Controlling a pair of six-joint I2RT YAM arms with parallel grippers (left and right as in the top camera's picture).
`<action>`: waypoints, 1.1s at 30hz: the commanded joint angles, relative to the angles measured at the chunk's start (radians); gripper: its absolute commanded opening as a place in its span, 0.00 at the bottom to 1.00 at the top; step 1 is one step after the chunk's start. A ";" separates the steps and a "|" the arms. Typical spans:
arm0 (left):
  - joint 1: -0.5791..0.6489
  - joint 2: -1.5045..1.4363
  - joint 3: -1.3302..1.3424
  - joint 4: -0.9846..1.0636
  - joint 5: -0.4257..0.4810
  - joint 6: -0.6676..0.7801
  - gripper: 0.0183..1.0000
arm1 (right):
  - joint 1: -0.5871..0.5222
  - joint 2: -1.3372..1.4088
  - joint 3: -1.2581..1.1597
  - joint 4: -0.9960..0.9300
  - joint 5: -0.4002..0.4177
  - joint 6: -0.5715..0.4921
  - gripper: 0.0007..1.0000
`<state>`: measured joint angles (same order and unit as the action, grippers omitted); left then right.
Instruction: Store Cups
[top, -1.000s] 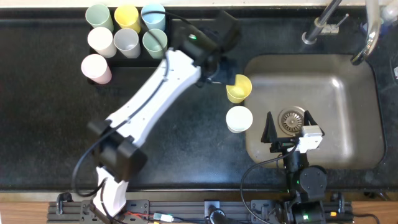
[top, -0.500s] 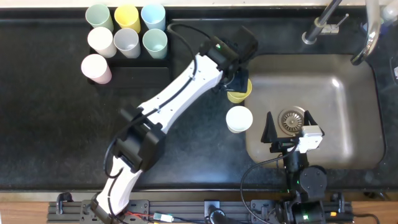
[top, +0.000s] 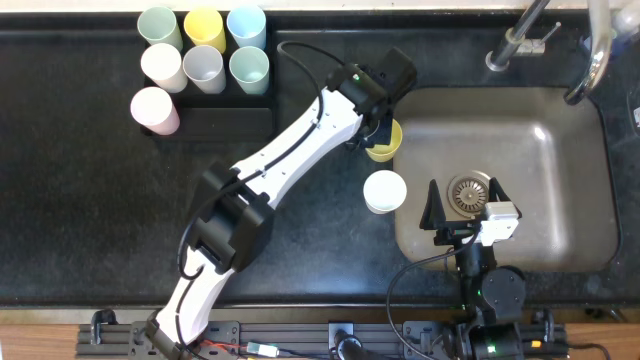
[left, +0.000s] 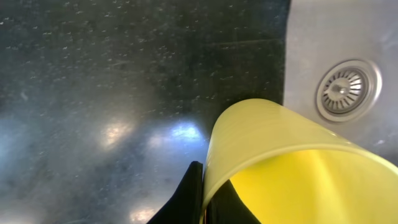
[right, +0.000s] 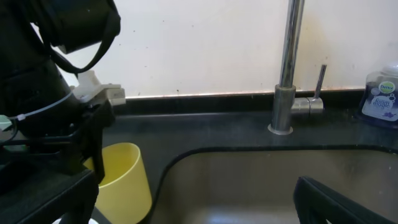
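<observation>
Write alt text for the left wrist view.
The left end effector pinches the rim of a yellow cup, with speckled black countertop beneath. A steel sink with its round drain lies just beyond the cup.

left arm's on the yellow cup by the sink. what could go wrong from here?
1. The left gripper pinches only one wall of the yellow cup, near the rim, so the cup may tilt or slip out when lifted.
2. The white cup stands close beside it at the edge of the sink; a swing of the arm or the carried cup might knock it in.
</observation>
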<state>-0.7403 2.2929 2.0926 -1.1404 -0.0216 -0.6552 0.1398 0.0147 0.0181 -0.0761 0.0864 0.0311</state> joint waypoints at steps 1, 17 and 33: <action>0.023 -0.174 0.019 -0.038 -0.116 0.030 0.02 | 0.004 -0.010 -0.013 0.006 0.008 0.007 1.00; 0.544 -0.606 -0.259 -0.231 -0.141 -0.918 0.02 | 0.004 -0.010 -0.013 0.006 0.008 0.007 1.00; 0.610 -0.513 -0.452 -0.151 -0.131 -1.086 0.02 | 0.004 -0.010 -0.013 0.006 0.008 0.007 1.00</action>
<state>-0.1337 1.7512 1.6444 -1.2942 -0.1452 -1.7073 0.1398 0.0147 0.0181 -0.0765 0.0864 0.0315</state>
